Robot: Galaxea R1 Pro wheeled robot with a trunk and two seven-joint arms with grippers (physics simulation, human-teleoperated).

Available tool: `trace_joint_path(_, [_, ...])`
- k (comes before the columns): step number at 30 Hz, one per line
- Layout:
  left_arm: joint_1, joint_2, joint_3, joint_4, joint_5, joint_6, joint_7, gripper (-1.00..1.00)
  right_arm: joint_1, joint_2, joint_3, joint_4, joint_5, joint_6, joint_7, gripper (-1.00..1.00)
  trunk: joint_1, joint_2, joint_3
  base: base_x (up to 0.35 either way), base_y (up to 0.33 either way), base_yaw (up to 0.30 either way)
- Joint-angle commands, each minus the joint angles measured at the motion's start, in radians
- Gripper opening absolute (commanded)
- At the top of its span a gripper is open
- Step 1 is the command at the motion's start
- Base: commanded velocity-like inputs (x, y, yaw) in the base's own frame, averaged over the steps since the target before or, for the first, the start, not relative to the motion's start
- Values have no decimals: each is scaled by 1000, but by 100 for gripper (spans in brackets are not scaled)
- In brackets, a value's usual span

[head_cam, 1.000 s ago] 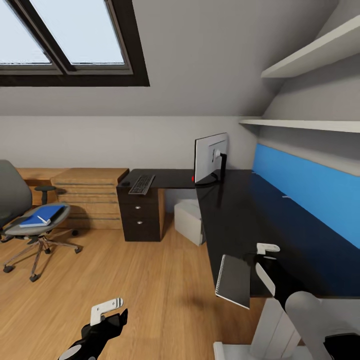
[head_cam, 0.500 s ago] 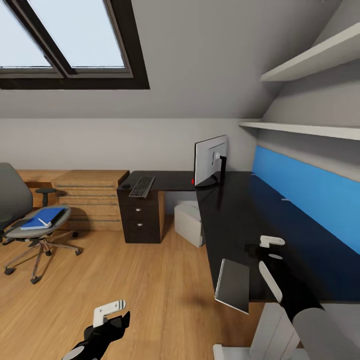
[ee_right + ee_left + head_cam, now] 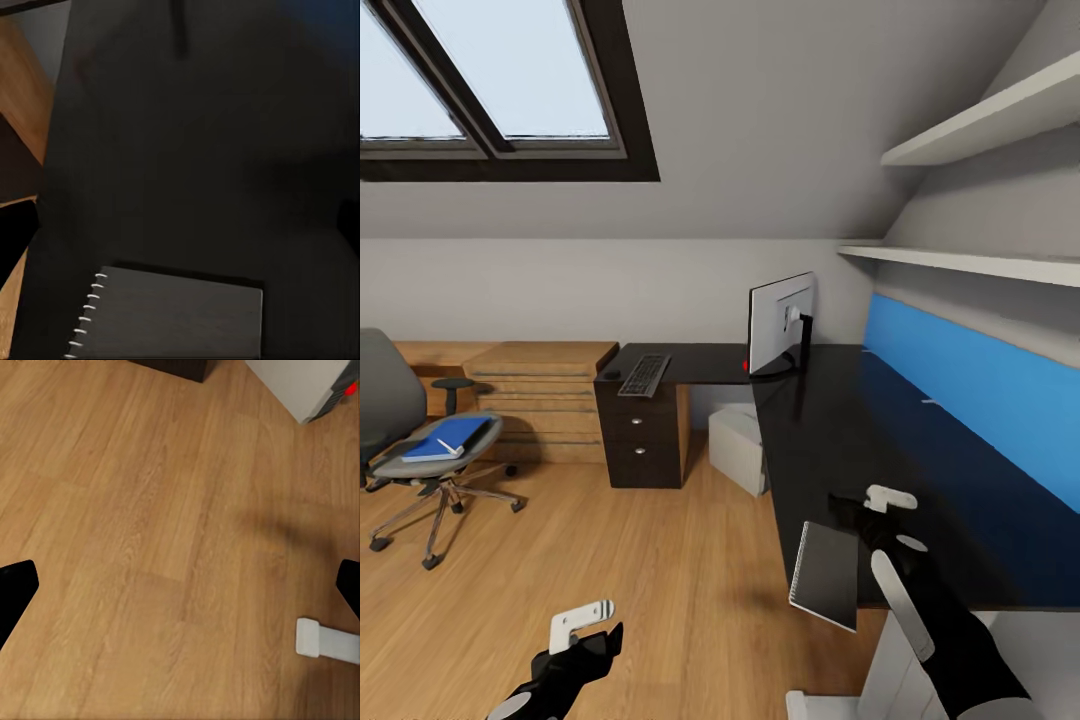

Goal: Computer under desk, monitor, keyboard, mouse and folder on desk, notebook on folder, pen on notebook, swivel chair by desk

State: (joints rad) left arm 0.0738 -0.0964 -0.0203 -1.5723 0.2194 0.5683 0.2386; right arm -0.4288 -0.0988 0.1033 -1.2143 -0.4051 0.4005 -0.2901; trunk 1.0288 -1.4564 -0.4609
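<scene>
Desk (image 3: 830, 430) w/ notebook (image 3: 827, 575) overhanging edge

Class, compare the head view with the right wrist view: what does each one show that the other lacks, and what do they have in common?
Head view alone: the swivel chair with the blue folder on its seat, the keyboard, the monitor, the computer under the desk, and the left end effector over the floor.

Right wrist view alone: the notebook's spiral binding seen close up.

Both: the black desk and the notebook at its edge.
</scene>
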Motion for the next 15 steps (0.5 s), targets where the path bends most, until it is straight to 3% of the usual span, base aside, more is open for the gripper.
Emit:
trace_joint_path(1, [0,0,-1,-2,11,2,8,100,3,-1,3,-7,-20,3,-9,100,0,-1,-1,-36,0,0])
trace_joint_path(7, [0,1,-1,-2,11,2,10,100,9,-1,2,-13,-110,3,-6,100,0,-1,-1,-290,0,0])
trace_joint_path(8, [0,1,-1,-2,10,2,10,100,10,-16,0,-11,-194,2,0,100,0,-1,-1,-336,0,0])
trace_joint_path(12, [0,1,-1,-2,10,2,10,100,10,-20,0,-10,-204,2,12,100,0,-1,-1,-336,0,0])
trace_joint_path(15, [0,1,-1,-2,10,2,10,100,10,-22,-1,-7,-243,3,23,100,0,-1,-1,-336,0,0])
